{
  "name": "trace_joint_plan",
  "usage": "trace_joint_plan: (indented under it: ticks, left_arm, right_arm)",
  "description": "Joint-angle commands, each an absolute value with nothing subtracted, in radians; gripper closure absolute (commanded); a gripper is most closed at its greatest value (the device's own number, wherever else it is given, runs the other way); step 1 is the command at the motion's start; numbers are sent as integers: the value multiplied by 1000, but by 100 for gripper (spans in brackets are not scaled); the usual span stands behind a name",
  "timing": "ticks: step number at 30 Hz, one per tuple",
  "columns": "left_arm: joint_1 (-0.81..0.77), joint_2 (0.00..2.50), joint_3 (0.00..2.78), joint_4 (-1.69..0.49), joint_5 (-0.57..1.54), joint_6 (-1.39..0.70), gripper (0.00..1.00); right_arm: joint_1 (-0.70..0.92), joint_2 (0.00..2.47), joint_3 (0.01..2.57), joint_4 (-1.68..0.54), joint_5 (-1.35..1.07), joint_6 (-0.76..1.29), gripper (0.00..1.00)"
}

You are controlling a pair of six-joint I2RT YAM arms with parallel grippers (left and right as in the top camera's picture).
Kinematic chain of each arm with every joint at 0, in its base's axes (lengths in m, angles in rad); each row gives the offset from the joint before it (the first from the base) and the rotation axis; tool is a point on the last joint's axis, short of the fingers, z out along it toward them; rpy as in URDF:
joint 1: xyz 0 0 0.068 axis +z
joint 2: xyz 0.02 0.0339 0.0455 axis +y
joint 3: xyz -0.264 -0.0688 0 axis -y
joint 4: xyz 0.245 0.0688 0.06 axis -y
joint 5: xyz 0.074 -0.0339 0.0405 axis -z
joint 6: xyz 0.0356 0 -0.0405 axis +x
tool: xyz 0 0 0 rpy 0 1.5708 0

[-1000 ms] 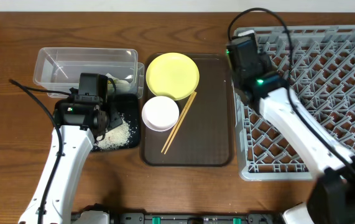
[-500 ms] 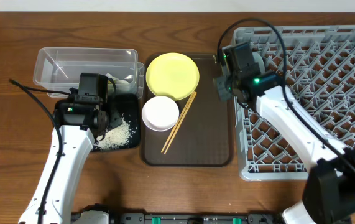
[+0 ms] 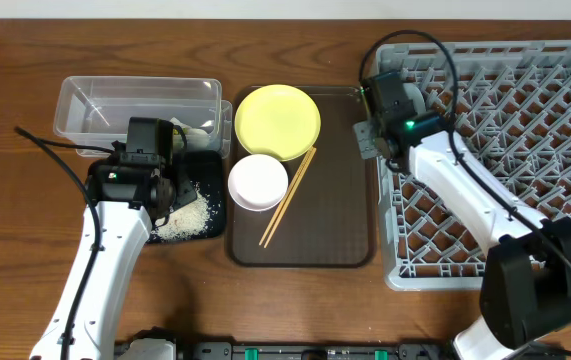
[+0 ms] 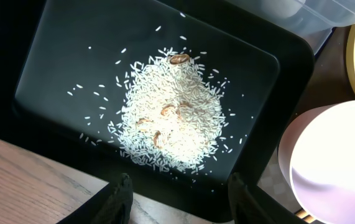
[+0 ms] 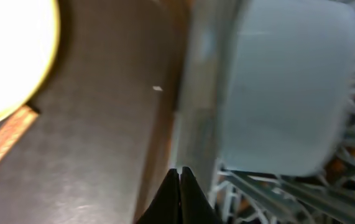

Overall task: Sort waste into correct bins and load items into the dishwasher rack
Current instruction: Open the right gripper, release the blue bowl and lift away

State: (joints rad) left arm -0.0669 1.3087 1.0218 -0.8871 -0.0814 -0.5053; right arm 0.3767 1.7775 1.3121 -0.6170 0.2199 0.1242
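The heap of white rice (image 4: 174, 118) lies in the shallow black tray (image 4: 59, 143), which sits in front of the clear tub (image 3: 135, 105). My left gripper (image 4: 180, 199) hangs open over the tray's near rim, holding nothing. On the brown serving tray (image 3: 335, 230) are the yellow plate (image 3: 277, 122), the white bowl (image 3: 258, 182) and the chopsticks (image 3: 287, 198). My right gripper (image 5: 180, 180) is shut and empty above the seam between the serving tray and the grey rack (image 3: 505, 160). The light blue bowl (image 5: 289, 81) stands in the rack just beside it.
A pale object (image 3: 190, 130) lies in the tub's right corner; I cannot tell what it is. The rack (image 5: 270, 186) fills the right side of the table. Bare wood (image 3: 25, 230) shows left of the left arm.
The right gripper has shut and swung left from above the rack's corner to its left edge. The left arm has not moved.
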Motion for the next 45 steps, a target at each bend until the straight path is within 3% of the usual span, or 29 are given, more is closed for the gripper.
trace_joint_plan:
  ticks: [1,8,25,45]
  left_arm:
    - [-63,1302,1032,-891,-86,-518,47]
    - [-63,1302,1032,-891,-86,-518,47]
    - [-63,1302,1032,-892,-86,-518,47]
    - [-63,1302,1032,-893,-86,-518,47]
  right_arm:
    - [329,1787,1314,-635,227,160,99]
    - [302,1786,1314,-628,36,160,99]
    - [302,1732,1314,-605,-125,118,99]
    - [295,1827,1312,-640,44,141,99]
